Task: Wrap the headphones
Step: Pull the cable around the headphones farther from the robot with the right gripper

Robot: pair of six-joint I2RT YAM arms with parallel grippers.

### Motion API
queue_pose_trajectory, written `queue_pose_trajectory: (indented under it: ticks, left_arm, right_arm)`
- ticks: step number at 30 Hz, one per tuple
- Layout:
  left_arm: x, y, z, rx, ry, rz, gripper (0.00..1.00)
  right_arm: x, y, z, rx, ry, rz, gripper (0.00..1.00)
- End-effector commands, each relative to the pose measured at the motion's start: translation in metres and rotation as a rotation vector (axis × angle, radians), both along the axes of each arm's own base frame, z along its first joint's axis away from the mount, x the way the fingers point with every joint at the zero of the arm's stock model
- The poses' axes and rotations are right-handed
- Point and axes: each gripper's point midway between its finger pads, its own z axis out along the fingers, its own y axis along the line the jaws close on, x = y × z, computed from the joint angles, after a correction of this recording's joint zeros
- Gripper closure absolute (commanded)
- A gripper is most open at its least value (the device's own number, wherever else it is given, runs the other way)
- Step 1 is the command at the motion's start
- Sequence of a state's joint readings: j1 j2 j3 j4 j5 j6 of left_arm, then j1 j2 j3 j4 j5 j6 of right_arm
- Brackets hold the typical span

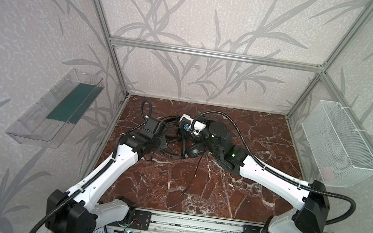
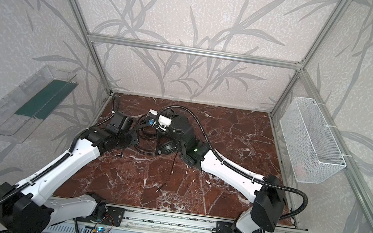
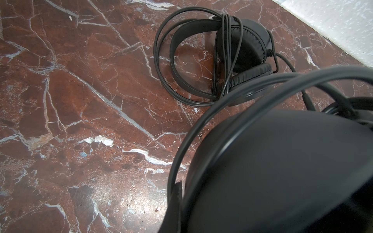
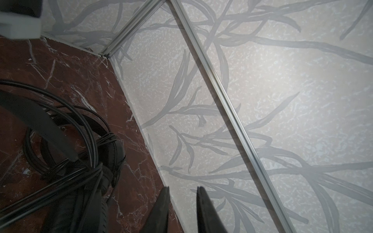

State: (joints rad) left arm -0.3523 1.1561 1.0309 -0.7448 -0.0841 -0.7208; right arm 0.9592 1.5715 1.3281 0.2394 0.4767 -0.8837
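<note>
Right wrist view: right gripper (image 4: pixel 182 203), jaws slightly spread and empty, sits beside the headphones (image 3: pixel 238 50) near the tabletop's (image 1: pixel 265 133) far edge, the left gripper pressed shut on a headset; the trailing cable (image 1: pixel 193 175) could snag and unwind.

Links: both arms, left arm (image 1: pixel 108 173) and right arm (image 1: pixel 275 181), have white shells with small dark screw holes.
Joints: black housings at elbows and wrists; a green light glows on the right arm's wrist section.
Hoses: ribbed black conduit (image 1: pixel 235 129) runs along each arm.
Bases: black plates on a silver rail (image 1: pixel 190 224), with red and black wires.
Fingers: dark, tapered fingers (image 4: pixel 203 203), seemingly rubber-faced.
</note>
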Motion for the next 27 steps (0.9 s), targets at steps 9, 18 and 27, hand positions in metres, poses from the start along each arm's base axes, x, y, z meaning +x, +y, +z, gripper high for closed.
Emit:
queue_pose_trajectory:
  ticks: [9, 18, 27]
  left_arm:
    - [0.003, -0.001, 0.01, -0.013, -0.051, -0.006, 1.0]
    - [0.002, 0.0, 0.008, -0.01, -0.047, -0.007, 1.0]
    - [0.001, -0.002, 0.008, -0.016, -0.046, -0.013, 1.0]
  right_arm:
    - [0.012, -0.011, 0.056, 0.086, -0.101, -0.024, 0.66]
    - [0.012, -0.015, 0.071, 0.082, -0.123, -0.012, 0.61]
    - [0.014, -0.019, 0.087, 0.067, -0.154, -0.017, 0.6]
